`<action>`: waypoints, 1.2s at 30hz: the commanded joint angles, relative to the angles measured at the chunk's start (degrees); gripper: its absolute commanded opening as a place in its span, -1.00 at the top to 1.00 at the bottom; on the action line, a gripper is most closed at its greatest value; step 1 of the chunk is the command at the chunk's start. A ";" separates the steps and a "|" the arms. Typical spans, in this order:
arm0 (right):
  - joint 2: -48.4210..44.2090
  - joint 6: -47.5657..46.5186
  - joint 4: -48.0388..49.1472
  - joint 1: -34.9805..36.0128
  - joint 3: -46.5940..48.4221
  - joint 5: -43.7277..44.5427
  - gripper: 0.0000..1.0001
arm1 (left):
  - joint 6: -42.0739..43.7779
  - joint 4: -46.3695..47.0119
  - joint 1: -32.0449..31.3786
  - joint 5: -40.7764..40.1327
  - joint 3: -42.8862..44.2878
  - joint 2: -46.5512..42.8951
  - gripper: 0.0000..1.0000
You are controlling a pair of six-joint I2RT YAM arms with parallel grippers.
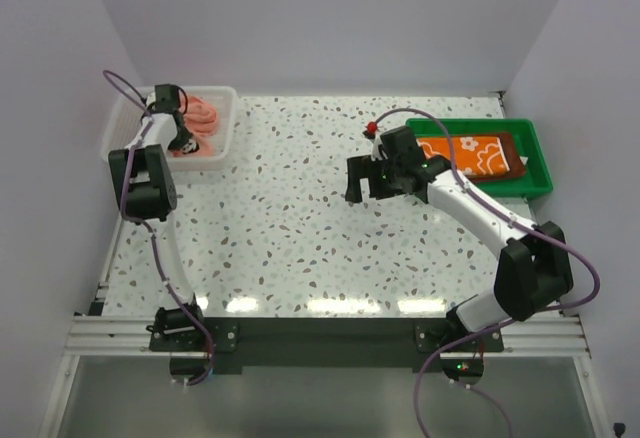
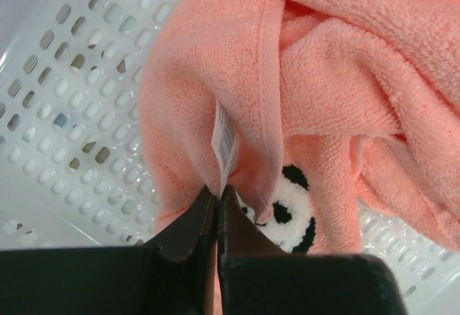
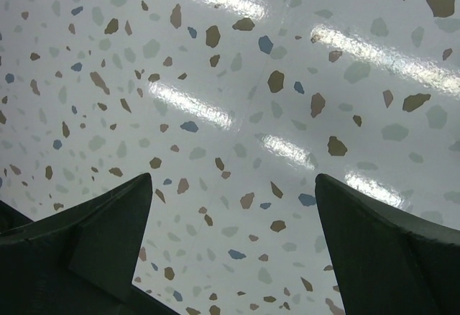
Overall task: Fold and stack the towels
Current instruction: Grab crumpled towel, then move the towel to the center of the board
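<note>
The glossy speckled table [image 1: 290, 228] lies bare and wide to the left of the green tray [image 1: 540, 173]. The right gripper [image 3: 233, 178] hangs over that room just left of the tray, its jaws spread wide and holding nothing. In the tray the orange flowered towel [image 1: 465, 153] lies flat, its long axis along the tray's length, on a brown towel [image 1: 512, 161]. Far left of the tray, in the perforated white basket [image 2: 65, 78], the fluffy salmon towel [image 2: 323, 78] sits crumpled with no clear axis. The left gripper [image 2: 217, 194] is pinched on the tip of its white label [image 2: 226, 142]
</note>
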 commanded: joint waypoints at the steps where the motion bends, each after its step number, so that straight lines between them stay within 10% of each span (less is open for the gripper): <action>1: -4.05 -0.27 0.12 0.18 -0.28 -0.11 -0.97 | 0.83 -1.26 -0.13 4.28 2.28 0.41 1.00; 15: -10.82 -3.70 -4.10 0.18 3.23 7.36 -0.97 | -1.54 -3.63 -6.72 14.47 9.05 -27.44 1.00; 26: -20.05 -5.81 -5.33 0.18 3.86 14.13 -0.97 | -6.73 -0.30 -23.50 29.68 8.36 -44.85 1.00; 33: -26.11 -6.69 -5.77 0.09 0.09 18.17 -0.97 | -10.24 11.63 -39.22 33.73 -21.80 -61.63 0.97; 36: -28.31 -7.22 -5.60 0.09 -1.77 19.41 -0.97 | -12.52 17.43 -49.06 33.12 -38.24 -70.59 0.45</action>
